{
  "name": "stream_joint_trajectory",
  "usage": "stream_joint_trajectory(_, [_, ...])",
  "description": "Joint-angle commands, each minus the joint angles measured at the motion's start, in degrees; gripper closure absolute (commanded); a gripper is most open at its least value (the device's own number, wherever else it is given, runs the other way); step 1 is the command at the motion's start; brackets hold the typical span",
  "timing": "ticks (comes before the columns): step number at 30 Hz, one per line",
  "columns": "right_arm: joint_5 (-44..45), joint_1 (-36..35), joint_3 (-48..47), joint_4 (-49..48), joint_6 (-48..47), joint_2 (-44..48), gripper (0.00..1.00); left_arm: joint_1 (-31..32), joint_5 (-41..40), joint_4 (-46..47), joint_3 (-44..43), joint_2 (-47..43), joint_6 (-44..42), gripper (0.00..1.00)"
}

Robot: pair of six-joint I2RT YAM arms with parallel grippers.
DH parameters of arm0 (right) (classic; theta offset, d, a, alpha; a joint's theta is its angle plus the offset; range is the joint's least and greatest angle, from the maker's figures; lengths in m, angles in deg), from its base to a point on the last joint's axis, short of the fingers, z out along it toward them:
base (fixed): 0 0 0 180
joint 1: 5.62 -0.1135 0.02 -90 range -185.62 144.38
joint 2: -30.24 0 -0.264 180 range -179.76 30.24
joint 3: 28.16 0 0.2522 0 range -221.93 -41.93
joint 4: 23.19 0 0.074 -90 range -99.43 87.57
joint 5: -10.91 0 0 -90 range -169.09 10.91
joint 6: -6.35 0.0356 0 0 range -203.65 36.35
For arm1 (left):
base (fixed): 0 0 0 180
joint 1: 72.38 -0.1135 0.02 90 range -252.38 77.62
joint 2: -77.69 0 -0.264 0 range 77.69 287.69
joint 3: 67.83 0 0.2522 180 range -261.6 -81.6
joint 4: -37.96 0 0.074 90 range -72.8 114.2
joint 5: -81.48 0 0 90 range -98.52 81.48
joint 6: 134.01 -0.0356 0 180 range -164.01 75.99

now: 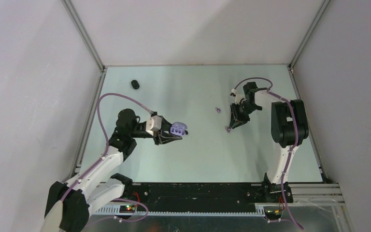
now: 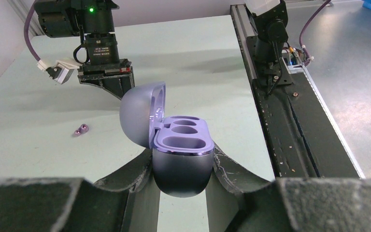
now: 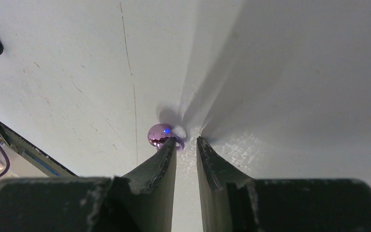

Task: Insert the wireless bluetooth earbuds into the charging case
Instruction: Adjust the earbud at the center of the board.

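right gripper (image 3: pixel 187 142): fingers (image 3: pixel 157 166) a narrow gap apart, tips down on the table (image 3: pixel 280 72), nothing between them. purple earbud (image 3: pixel 157 135) sits outside the gap, touching the outer side of one fingertip, with its pale eartip ring poking toward the gap. My read: light, glossy and rounded, so it will squirt out or roll if pinched off-centre. Reopen, straddle it, grip across the widest part of the dome. Dome faces up; long axis looks to run across the jaws. second purple earbud (image 1: pixel 217 109) lies well beyond the tips. left gripper (image 2: pixel 183 176): clamped on the lower shell of the charging case (image 2: pixel 183 164), lid hinged open, empty wells up.
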Motion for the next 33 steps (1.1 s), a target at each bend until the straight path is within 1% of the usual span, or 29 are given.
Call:
stream_joint_trajectory(1, [0.0,-0.4,-1.5,0.8,-1.0,-0.9,0.73,0.2,0.1,0.5,-2.5,-1.1,-1.7,1.00])
stream_joint_trajectory(20, [0.5,-1.4,-1.5,0.4,-2.1,-0.6,0.75,0.3,0.1,0.3,-2.5,-0.7,-2.1,1.00])
stream_joint_trajectory(26, [0.9,-2.9,-1.5,0.3,-2.9,-0.1,0.75,0.2,0.1,0.3,-2.5,-0.7,-2.1,1.00])
stream_joint_trajectory(33, [3.4,-2.8,-2.1,0.1,-3.6,1.3,0.74,0.3,0.1,0.0,-2.6,-0.7,-2.3,1.00])
